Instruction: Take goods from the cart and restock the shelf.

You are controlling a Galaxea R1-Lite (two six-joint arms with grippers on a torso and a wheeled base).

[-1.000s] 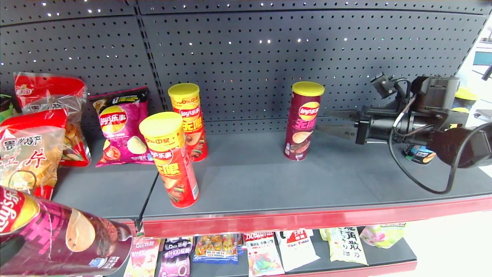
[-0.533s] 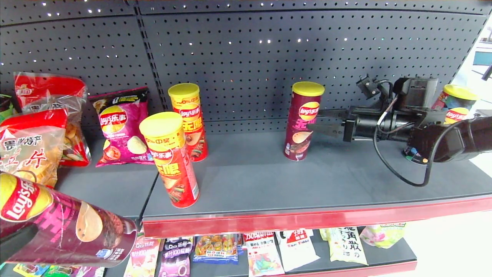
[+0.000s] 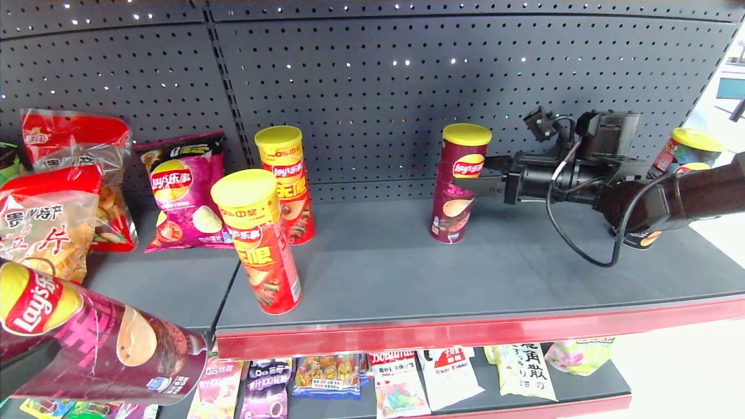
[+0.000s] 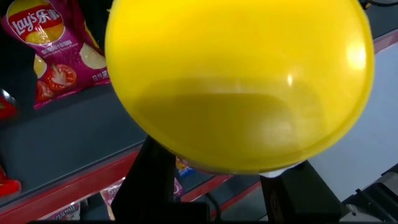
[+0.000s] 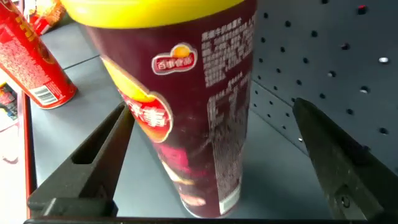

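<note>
A standing maroon chip can (image 3: 460, 183) with a yellow lid is seen upright on the grey shelf (image 3: 407, 273), right of centre and near the perforated back panel (image 3: 378, 87). It is straddled by the right claw (image 3: 474, 174), which is brought in from the right; the claw is released, with one finger just beside the can's wall and the other finger (image 5: 329, 162) clearly apart from it. The same can (image 5: 205, 124) is shown between both fingers in the right wrist view.

A held maroon chip can (image 3: 87, 343) is gripped by the left claw (image 4: 217, 168) at the near left, tilted on its side in front of the shelf edge. Its yellow lid (image 4: 239, 81) is turned toward the wrist camera, and dark fingers (image 4: 155, 186) are seen on either side of it.

Two red chip cans are stood left of centre: the near red chip can (image 3: 259, 241) toward the shelf's front edge and the far red chip can (image 3: 286, 183) behind it. A purple chip bag (image 3: 183, 192) is leaned against the back panel to their left, and clear snack bags (image 3: 52, 233) are stacked at the far left. Another yellow-lidded can (image 3: 689, 151) is partly hidden behind the right arm. Small packets (image 3: 396, 378) are laid on the lower shelf.
</note>
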